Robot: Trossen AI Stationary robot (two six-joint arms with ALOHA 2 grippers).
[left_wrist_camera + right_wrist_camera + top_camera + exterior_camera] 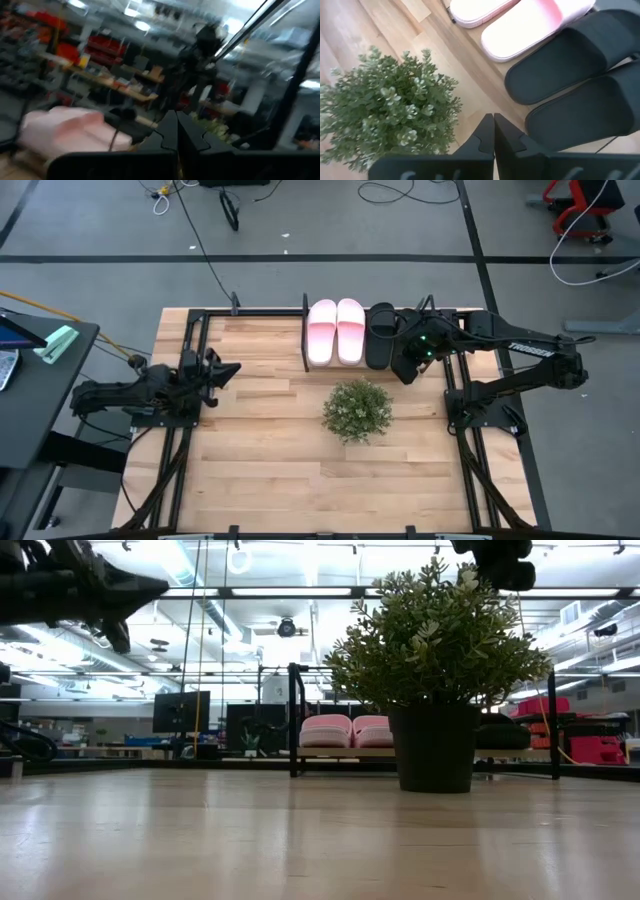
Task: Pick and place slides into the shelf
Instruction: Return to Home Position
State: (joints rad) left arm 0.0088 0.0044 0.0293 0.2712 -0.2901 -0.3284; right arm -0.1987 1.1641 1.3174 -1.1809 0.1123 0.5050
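Observation:
Two pale pink slides (pixel 336 330) and two black slides (pixel 580 75) lie side by side on the black bar shelf (pixel 250 312) at the table's far edge. In the high view only one black slide (pixel 379 335) shows; my right arm covers the other. My right gripper (pixel 493 120) is shut and empty, raised above the near ends of the black slides, beside the plant. My left gripper (pixel 177 120) is shut and empty at the table's left side (pixel 232 370), pointing across the table.
A small green bushy plant (pixel 357 409) in a dark pot (pixel 433 750) stands at the table's middle, just in front of the shelf. Bare wooden tabletop (pixel 300 480) lies toward the near edge. The shelf's left half (pixel 260 340) holds the pink slides.

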